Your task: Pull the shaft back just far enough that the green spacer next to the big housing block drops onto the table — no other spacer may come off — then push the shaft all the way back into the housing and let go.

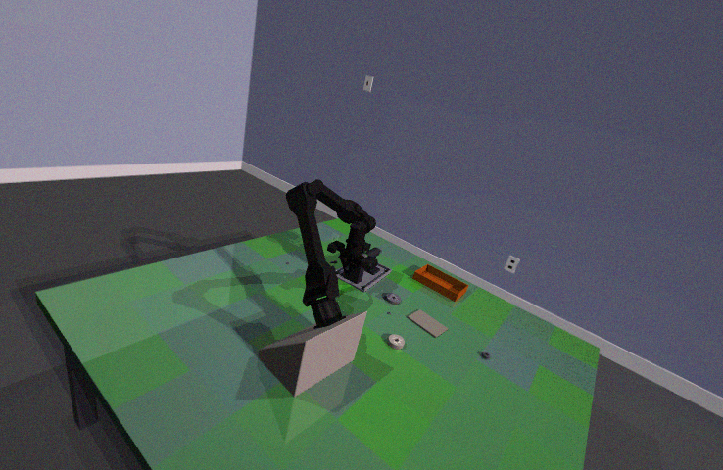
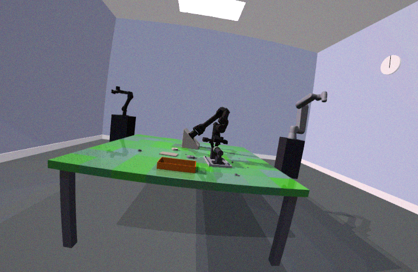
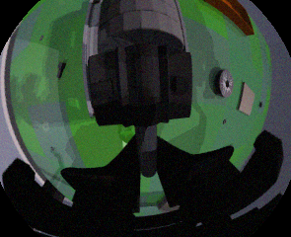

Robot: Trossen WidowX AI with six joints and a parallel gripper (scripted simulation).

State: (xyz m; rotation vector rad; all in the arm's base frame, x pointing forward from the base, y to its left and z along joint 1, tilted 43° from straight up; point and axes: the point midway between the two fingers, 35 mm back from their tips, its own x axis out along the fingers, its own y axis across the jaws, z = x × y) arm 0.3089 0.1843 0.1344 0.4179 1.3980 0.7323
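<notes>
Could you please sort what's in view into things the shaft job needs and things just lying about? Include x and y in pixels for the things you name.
Needed:
- dark cylindrical shaft (image 3: 148, 160), gripped
- big dark housing block (image 3: 140, 86)

Lying about:
- orange rectangular tray (image 1: 419, 275) (image 2: 176, 166)
- flat beige rectangular plate (image 1: 426, 323) (image 2: 168, 154) (image 3: 247, 100)
- white round disc (image 1: 396, 341) (image 2: 174, 149)

Arm bent, wrist down, jaws (image 1: 363, 270) (image 2: 214, 156) nearly shut.
</notes>
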